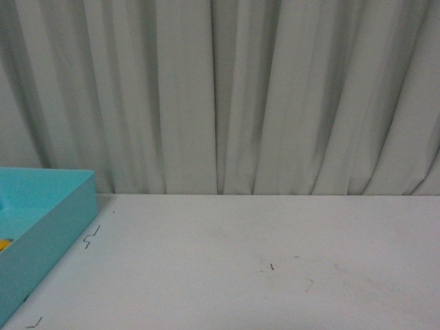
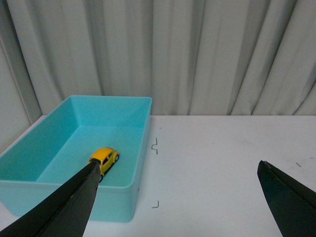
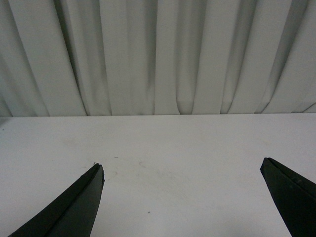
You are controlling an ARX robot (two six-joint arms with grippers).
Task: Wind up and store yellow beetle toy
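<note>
Beetle was already in the bin. The yellow beetle toy (image 2: 104, 158) sat on the floor of the teal bin (image 2: 141, 148), wheels down, near the bin's closer wall. From my left pincer (image 2: 177, 197) it lay ahead and off towards one finger, partly hidden behind that fingertip. Left pincer was spread wide, empty, hanging above the desk (image 2: 222, 158) just beside the bin. Right pincer (image 3: 181, 197) was also spread wide and empty, with only bare desk and the curtain (image 3: 158, 54) ahead of it; the toy was well apart from it, out of its view.

The front view caught just a sliver of yellow at the bin's edge (image 1: 3, 244).

I judged the storing as done; I couldn't tell from here whether the spring got wound.

Risks from this point:
- Left finger sat close above the bin rim; a low retract could clip the wall and shove the bin.
- A wound toy could roll inside the bin and bump the wall, though the walls looked high enough to contain it.
</note>
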